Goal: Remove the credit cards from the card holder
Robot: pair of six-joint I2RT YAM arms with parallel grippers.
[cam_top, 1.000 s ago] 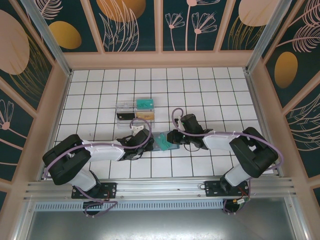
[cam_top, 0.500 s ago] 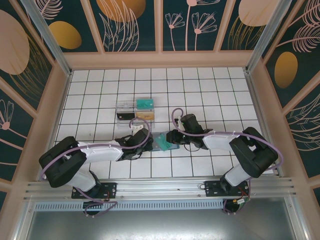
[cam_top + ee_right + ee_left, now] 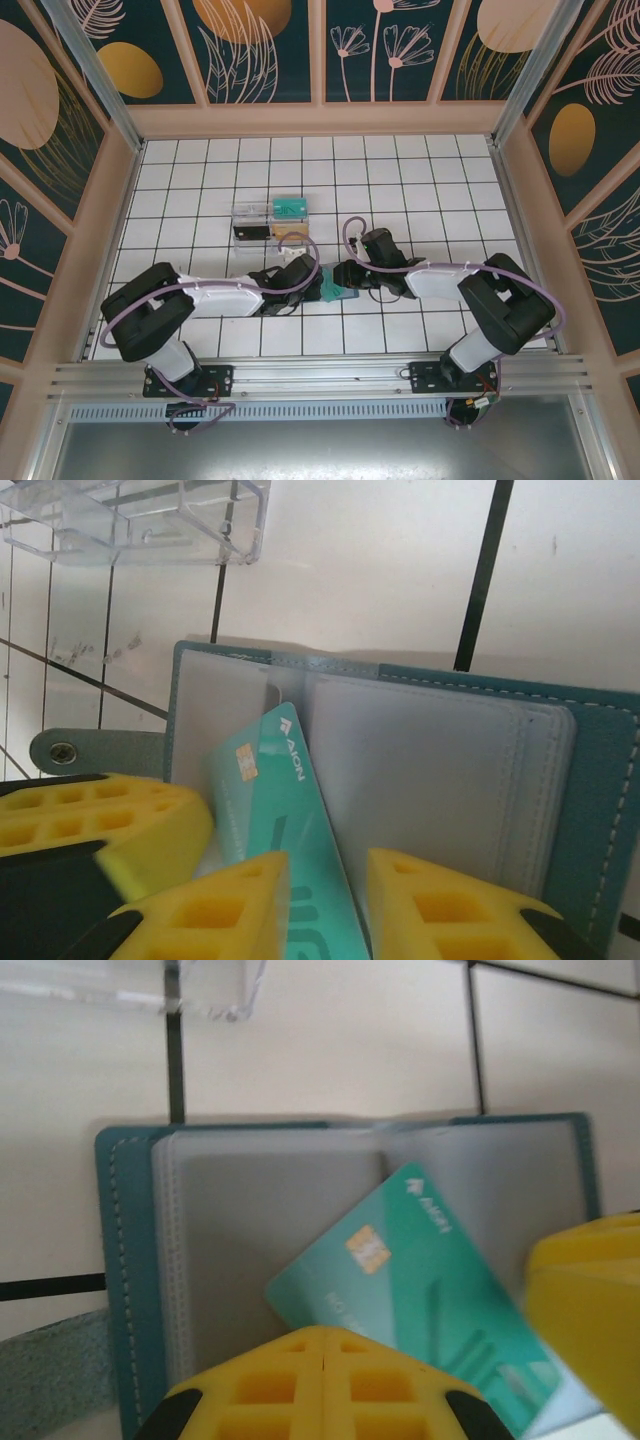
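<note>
Lying on the open card holder point(image 3: 600, 750), near centre, the teal credit card point(image 3: 265, 780) is showing lettering like "AION"; left gripper point(image 3: 322, 1380) is sitting closed, right gripper point(image 3: 328, 900) parted astride it; bare tiles point(image 3: 380, 570) are bordering the holder's far edge.

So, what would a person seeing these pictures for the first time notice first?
Most likely the teal card, lying slantwise across the clear sleeves of the open card holder on the white tiled table. Next come the bright yellow fingers of the right gripper, standing on either side of the card's near end. A clear plastic box stands just beyond the holder.
</note>
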